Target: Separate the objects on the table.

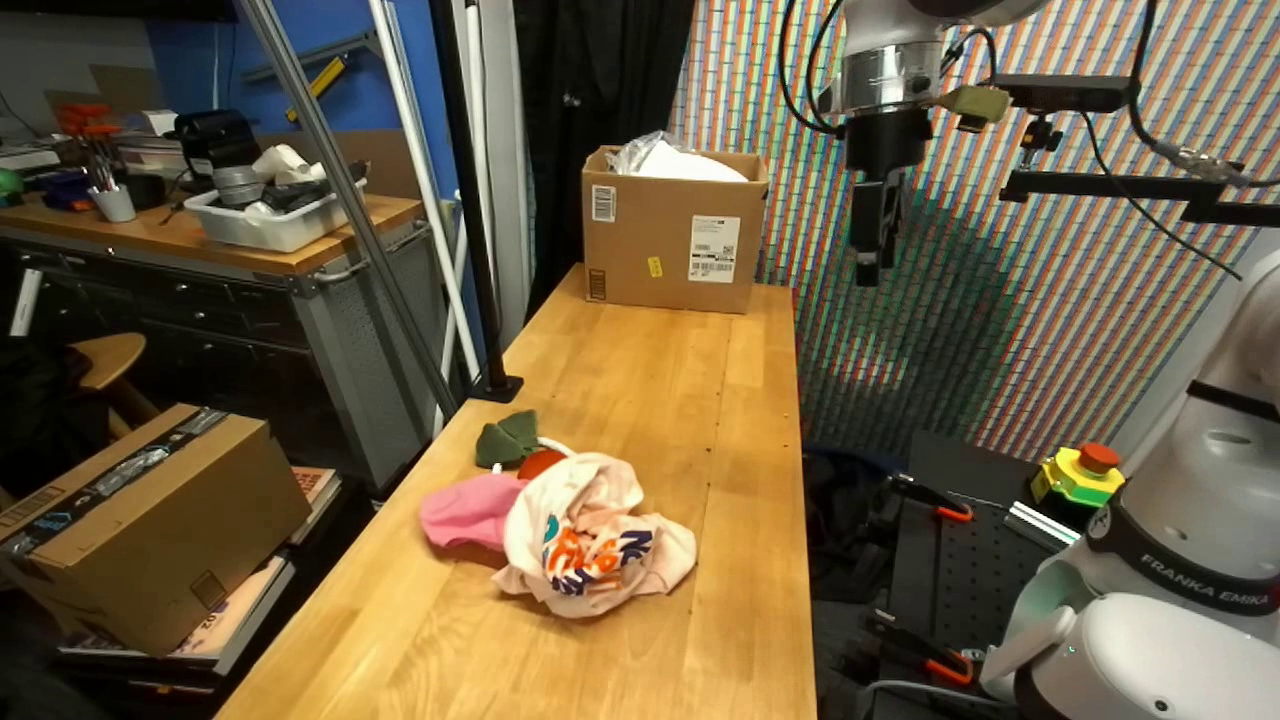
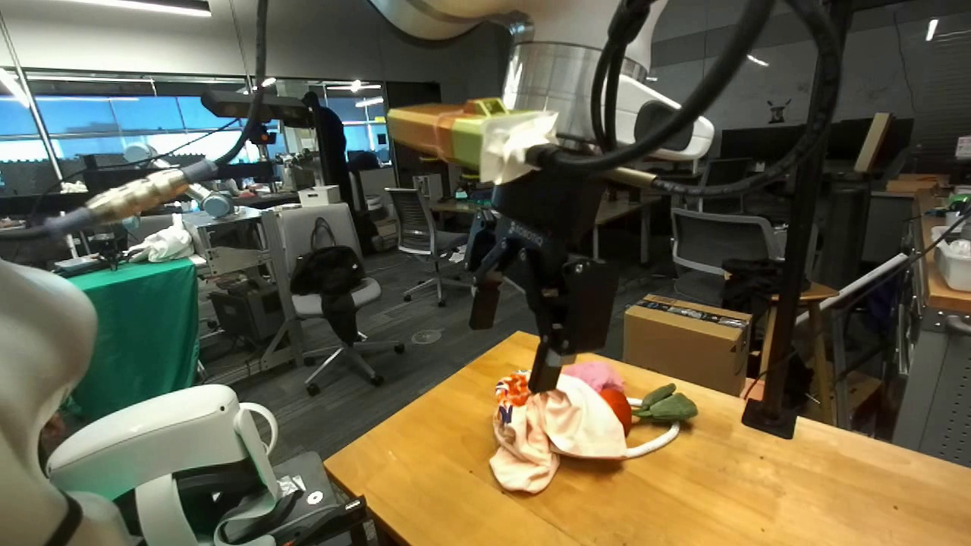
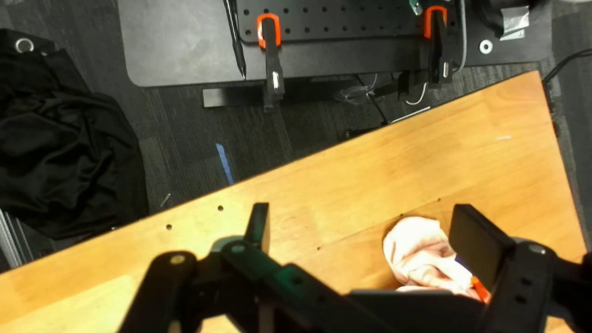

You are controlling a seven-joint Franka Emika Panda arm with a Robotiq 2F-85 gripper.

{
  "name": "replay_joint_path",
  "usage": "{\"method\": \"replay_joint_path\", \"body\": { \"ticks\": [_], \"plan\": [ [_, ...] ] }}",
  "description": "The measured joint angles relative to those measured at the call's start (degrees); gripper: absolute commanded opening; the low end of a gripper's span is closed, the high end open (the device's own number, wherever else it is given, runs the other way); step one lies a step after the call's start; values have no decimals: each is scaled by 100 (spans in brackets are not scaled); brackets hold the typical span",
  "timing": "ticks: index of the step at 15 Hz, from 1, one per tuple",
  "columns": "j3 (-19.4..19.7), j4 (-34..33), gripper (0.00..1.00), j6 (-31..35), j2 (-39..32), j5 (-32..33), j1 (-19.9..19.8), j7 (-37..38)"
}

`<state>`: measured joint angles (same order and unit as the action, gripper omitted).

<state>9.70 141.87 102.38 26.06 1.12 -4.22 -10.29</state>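
The pincer (image 3: 363,226) is spread wide, holding nothing, well clear of the white cloth (image 1: 597,540).

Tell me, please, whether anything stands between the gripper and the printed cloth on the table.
Nothing visible does. The gripper hangs, jaws apart, higher than the printed cloth and clear of it, with only air showing between them. The pink cloth shows at its edge, not on top.

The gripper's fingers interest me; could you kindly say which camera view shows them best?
The wrist view: both fingers of the gripper appear close up, with a wide gap between them. Both exterior views show them smaller, from the side; in an exterior view the fingertips largely overlap.
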Motion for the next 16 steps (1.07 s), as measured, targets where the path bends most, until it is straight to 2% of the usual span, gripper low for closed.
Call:
{"method": "replay_joint_path", "body": {
  "ticks": [6, 16],
  "plan": [
    [-530, -925, 100, 226, -1266, -357, 460, 65],
    [-1270, -2708, 100, -194, -3268, -412, 849, 273]
  ]
}}
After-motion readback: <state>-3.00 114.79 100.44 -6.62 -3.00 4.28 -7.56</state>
